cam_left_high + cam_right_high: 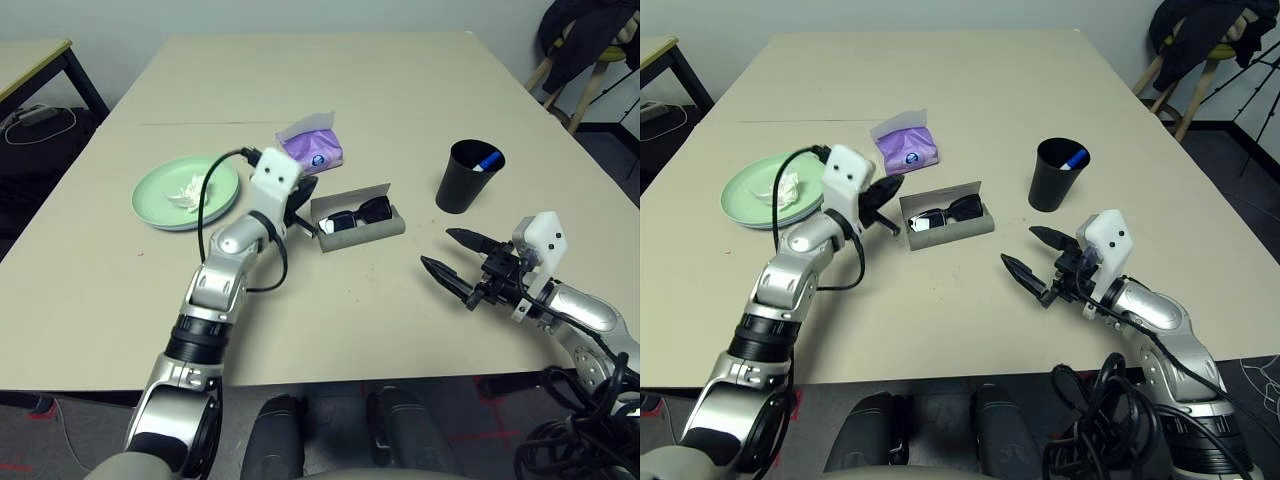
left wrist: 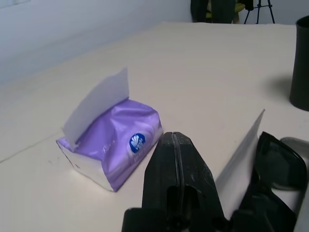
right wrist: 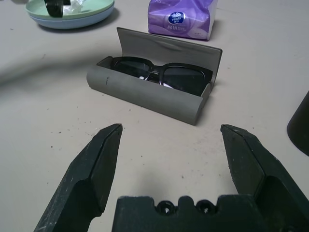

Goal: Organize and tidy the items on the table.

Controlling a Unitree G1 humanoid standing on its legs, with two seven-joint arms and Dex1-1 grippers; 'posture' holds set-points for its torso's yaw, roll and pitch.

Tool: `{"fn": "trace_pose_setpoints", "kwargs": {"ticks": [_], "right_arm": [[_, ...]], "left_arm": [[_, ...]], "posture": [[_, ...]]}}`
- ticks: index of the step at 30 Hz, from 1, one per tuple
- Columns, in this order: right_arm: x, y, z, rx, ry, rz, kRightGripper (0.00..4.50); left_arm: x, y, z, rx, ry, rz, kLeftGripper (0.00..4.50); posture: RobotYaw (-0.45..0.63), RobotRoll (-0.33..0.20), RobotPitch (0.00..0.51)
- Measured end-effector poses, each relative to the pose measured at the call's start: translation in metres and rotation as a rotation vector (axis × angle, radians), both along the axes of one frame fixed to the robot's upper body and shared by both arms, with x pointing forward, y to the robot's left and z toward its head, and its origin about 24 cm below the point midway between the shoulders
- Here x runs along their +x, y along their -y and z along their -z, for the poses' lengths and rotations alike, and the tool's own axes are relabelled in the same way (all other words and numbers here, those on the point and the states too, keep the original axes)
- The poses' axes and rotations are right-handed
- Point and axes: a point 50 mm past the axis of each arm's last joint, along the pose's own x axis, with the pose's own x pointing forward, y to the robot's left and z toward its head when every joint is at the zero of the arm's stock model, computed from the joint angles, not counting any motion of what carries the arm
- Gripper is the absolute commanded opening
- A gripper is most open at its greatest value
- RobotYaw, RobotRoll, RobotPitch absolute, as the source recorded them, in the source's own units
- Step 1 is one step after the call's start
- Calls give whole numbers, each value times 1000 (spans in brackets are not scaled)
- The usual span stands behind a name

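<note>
A grey glasses case [image 1: 357, 222] lies open mid-table with black sunglasses [image 1: 358, 212] inside. My left gripper [image 1: 303, 212] is shut and empty, with its tip by the case's left end and its raised lid. Just beyond it lies the purple tissue pack [image 2: 116, 145]. A mint-green plate [image 1: 160, 205] on the left holds a crumpled white tissue wad [image 1: 190, 192], and a light-blue plate rim [image 3: 72, 21] shows under it. A black cup [image 1: 469, 178] with a blue pen [image 1: 487, 160] stands on the right. My right gripper [image 3: 171, 128] is open and empty, low over the table, pointing at the case from the near right.
The left arm's black cable [image 1: 205, 195] loops over the plate. The table's thin seam [image 1: 200, 123] runs behind the items. A smaller desk [image 1: 30, 55] stands off the far left, and a stool draped with dark clothing [image 1: 590, 45] at the far right.
</note>
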Motion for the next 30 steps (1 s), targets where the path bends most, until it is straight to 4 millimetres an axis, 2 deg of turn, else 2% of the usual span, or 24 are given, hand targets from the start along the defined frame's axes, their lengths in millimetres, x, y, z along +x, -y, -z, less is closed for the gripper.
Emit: {"fn": "trace_pose_setpoints", "kwargs": {"ticks": [4,8,19,23,30], "right_arm": [[-1,0,1,0,-2,2,4500],[-2,0,1,-1,-2,7,4500],[-8,-1,2,-4,-3,18,4500],[-9,0,4,-5,-9,21,4500],[-10,1,4,-10,-13,22,4500]], "left_arm": [[4,-1,12,10,-38,-8,50],[8,7,24,17,-64,-2,50],[21,17,42,74,-73,-8,50],[19,17,43,79,-66,-1,50],[0,22,44,93,-64,35,50]], "posture": [[-102,0,124],[-130,0,119],[-157,0,117],[-157,0,117],[-145,0,121]]}}
